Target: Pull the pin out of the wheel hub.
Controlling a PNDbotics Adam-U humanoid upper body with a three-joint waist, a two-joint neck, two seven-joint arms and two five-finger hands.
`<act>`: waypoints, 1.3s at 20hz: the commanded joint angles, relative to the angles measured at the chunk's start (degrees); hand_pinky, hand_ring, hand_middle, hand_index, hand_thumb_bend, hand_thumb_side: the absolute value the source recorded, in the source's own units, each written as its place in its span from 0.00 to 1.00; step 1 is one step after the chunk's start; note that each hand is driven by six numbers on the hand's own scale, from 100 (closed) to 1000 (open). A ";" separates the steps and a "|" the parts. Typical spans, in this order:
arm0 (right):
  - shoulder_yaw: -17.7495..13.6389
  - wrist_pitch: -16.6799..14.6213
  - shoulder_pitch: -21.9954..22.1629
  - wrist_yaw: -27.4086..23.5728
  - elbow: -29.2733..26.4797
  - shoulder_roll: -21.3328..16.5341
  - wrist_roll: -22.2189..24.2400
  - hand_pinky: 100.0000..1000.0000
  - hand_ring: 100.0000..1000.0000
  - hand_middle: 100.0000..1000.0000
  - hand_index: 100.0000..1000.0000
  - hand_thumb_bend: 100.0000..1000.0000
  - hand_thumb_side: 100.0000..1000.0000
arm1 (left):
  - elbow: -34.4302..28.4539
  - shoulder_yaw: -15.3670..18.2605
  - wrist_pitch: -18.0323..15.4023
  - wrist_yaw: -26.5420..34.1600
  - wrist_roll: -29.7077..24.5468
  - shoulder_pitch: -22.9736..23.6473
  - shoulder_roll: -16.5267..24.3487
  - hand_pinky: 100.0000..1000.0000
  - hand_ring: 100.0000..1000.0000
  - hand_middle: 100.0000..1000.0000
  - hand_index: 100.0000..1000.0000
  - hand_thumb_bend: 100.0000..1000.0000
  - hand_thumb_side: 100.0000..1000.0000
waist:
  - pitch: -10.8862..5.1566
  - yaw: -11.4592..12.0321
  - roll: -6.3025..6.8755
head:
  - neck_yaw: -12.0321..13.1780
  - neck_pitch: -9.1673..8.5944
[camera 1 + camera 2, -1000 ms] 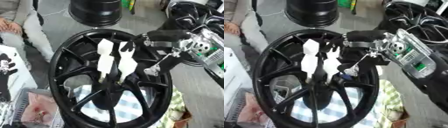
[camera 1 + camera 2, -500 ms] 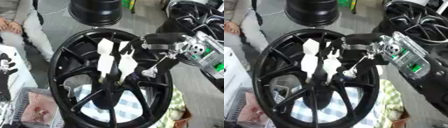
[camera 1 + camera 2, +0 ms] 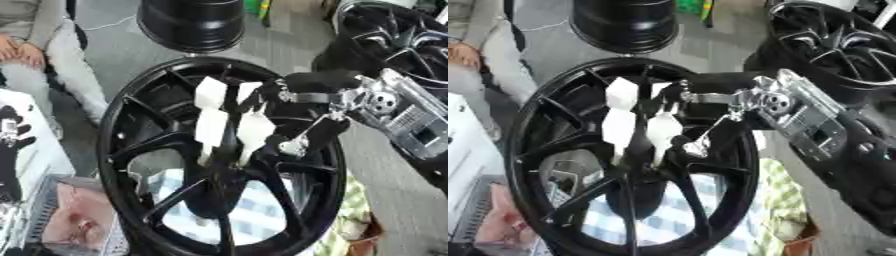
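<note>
A big black wheel hub (image 3: 122, 150) lies flat in the middle of both views. From its centre four white blocks stand up on stems. My right hand (image 3: 306, 82) reaches in from the right. Its fingers (image 3: 682, 92) touch the upper right block, and its thumb (image 3: 293, 146) sits beside the lower right block, so the hand is at the blocks' right side. My left hand (image 3: 10, 150) rests at the left edge, fingers up and relaxed, away from the hub.
Checked cloth (image 3: 262, 210) shows through the spokes. A black tyre-like drum (image 3: 197, 25) stands behind the hub, and another black wheel (image 3: 842, 45) at the upper right. A white surface (image 3: 44, 150) and a basket (image 3: 74, 225) lie to the left. A seated person is at the upper left.
My right wrist has dropped slightly lower in view while the fingers stay at the white blocks. The blocks and hub have not visibly moved.
</note>
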 commanded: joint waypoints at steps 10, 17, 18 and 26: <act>-0.21 -0.25 -1.08 1.30 2.24 -0.10 -0.09 0.73 0.79 0.78 0.90 0.07 0.16 | -0.81 -0.08 -0.09 -0.17 -0.18 -0.73 1.04 0.65 0.69 0.64 0.77 0.21 0.61 | -0.51 0.08 0.49 | -0.13 0.07; 0.17 -0.25 -1.08 0.21 0.74 -0.40 -0.22 0.71 0.77 0.71 0.79 0.05 0.15 | -0.77 -0.13 -0.06 -0.20 -0.21 -0.72 1.03 0.65 0.69 0.64 0.77 0.21 0.61 | -0.47 -0.05 0.50 | -0.16 0.16; 0.22 -0.15 -1.08 -0.06 0.40 -0.48 -0.27 0.71 0.76 0.71 0.78 0.05 0.15 | -0.77 -0.13 -0.06 -0.21 -0.21 -0.73 1.03 0.65 0.69 0.64 0.77 0.21 0.61 | -0.46 -0.06 0.50 | -0.14 0.16; -0.04 0.84 -0.84 -1.89 -0.96 -0.82 -3.43 0.65 0.66 0.51 0.53 0.00 0.15 | -0.75 -0.15 -0.05 -0.16 -0.23 -0.79 1.05 0.65 0.69 0.64 0.77 0.21 0.61 | -0.47 -0.04 0.52 | -0.11 0.21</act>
